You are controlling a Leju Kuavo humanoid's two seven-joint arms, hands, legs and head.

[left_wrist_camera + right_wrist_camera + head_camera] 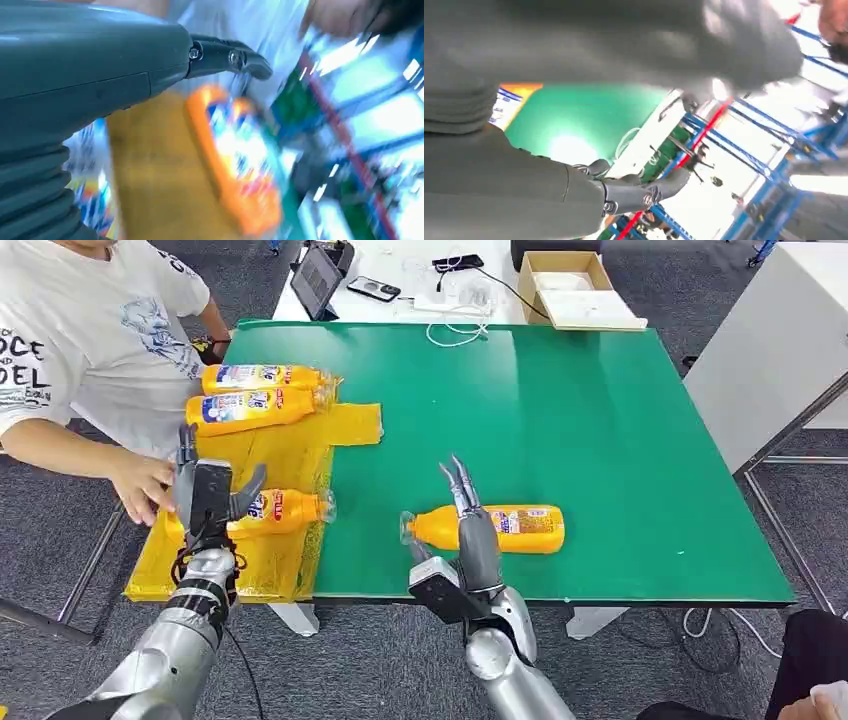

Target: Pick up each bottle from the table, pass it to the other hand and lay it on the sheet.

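Four orange bottles were in the head view. Two lay side by side at the 12 o'clock end of the yellow sheet [300,450]: far bottle [265,377], near bottle [255,408]. A third bottle [285,510] lay on the sheet nearer the robot, cap toward 3 o'clock. The fourth bottle [495,527] lay on the green table [600,420], off the sheet, cap toward 9 o'clock.

Left hand [208,495]: over the butt end of the third bottle, fingers spread, thumb out toward 3 o'clock. Could not tell whether any finger touched the bottle. Left wrist view was motion-blurred; an orange bottle on yellow showed beyond the fingers.

Right hand [470,530]: over the fourth bottle, just cap-side of its label, fingers straight and a little apart, pointing to 12 o'clock. No closure around the body seen; judged not yet grasped.

A person's hand [145,485] rested at the sheet's 9 o'clock edge, just beside the left hand.

Risks, as judged:
- Round bottle on its side could roll away if the fingers came down off-centre.
- Left hand could nudge the third bottle and shift it toward the sheet's edge.
- Left arm could strike the person's hand, given how near they were.
- Hand-over in mid-air could drop the bottle if one hand released before the other had closed.
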